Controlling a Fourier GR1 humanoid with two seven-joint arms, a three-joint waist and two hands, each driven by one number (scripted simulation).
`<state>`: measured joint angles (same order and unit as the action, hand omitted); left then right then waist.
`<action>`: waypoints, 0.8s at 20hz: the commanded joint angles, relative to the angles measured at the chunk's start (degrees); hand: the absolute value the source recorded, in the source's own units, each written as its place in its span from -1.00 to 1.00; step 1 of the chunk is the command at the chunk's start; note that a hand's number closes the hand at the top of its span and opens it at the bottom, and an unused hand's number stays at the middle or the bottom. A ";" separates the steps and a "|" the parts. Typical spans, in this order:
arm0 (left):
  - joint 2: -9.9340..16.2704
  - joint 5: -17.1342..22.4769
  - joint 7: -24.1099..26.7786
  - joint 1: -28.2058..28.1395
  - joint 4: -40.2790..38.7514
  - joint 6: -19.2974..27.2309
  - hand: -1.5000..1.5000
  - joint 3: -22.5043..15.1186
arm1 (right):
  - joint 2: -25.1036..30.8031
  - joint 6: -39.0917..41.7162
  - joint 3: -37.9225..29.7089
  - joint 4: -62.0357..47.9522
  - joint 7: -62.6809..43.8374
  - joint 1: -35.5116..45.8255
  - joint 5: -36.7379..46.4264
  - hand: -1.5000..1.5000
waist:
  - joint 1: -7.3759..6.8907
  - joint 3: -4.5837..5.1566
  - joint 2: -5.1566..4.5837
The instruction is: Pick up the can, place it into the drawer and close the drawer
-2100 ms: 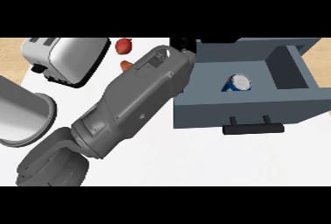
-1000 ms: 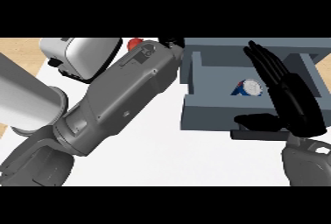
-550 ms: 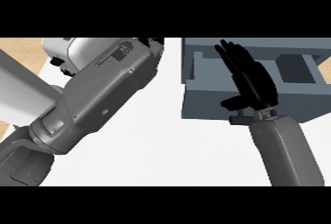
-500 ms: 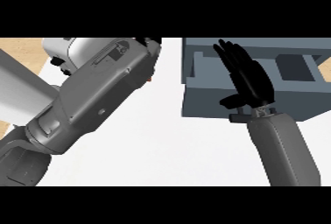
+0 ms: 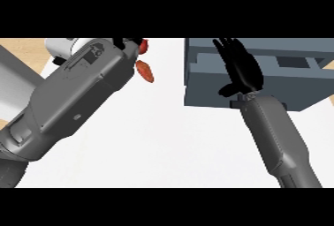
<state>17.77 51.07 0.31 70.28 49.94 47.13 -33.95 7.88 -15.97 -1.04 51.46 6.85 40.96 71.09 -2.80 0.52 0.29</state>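
Looking down, I see my left forearm (image 5: 72, 101) crossing the white surface (image 5: 169, 145); its hand is hidden, so I cannot tell its state. One grey drawer (image 5: 215, 88) sits beyond. My right hand (image 5: 240, 70) is against its front, fingers straight. No can is visible to me. Two red-orange things show.

grey drawer (image 5: 215, 88), black right hand (image 5: 240, 70)

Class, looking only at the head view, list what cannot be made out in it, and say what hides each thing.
- Can: not visible; the right hand and forearm cover the middle of the drawer.
- Left hand: hidden behind its own forearm at the upper edge.
- Red objects: partly hidden by the left forearm, cannot be identified.
- Drawer handle: mostly covered by the right wrist.
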 commanded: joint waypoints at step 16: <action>6.01 -3.65 -5.98 -5.05 11.49 1.10 -1.00 0.62 | 2.58 -22.23 -8.64 -31.61 0.21 17.38 3.11 -1.00 | -2.59 -0.66 -1.78</action>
<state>22.82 48.09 -4.43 65.91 59.42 47.91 -33.08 10.05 -35.22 -8.28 25.08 8.56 55.33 73.68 -4.48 0.33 -0.74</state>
